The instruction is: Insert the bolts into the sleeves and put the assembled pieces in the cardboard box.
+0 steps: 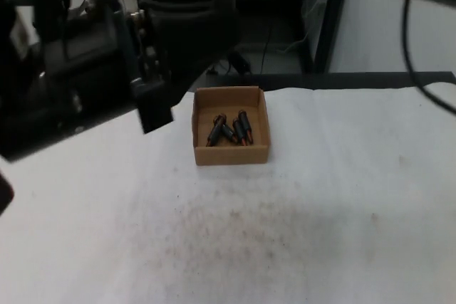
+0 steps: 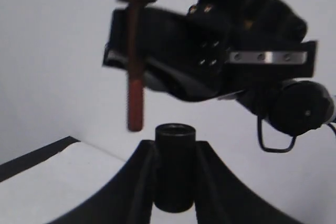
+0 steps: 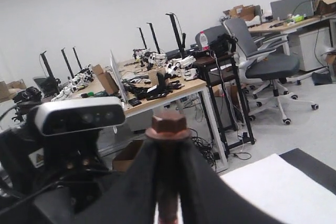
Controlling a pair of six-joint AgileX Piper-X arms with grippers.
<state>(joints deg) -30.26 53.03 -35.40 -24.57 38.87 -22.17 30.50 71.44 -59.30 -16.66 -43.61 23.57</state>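
My left gripper [image 2: 175, 153] is shut on a black sleeve [image 2: 174, 169], held upright with its open end up. A copper bolt [image 2: 135, 61] hangs head up just above and beside that opening, and my right gripper [image 3: 167, 153] is shut on it. The bolt's hex head [image 3: 167, 123] stands out between the right fingers. In the high view the cardboard box [image 1: 230, 153] sits mid-bench with several assembled pieces [image 1: 229, 129] lying in it. An arm [image 1: 153, 105] hangs dark above the bench to the left of the box.
The bench is covered with a white cloth [image 1: 299, 218], with a black edge [image 1: 356, 76] at the back. Dark arm bases and stands [image 1: 71, 69] crowd the back left. Desks and office chairs [image 3: 262, 61] stand in the room behind.
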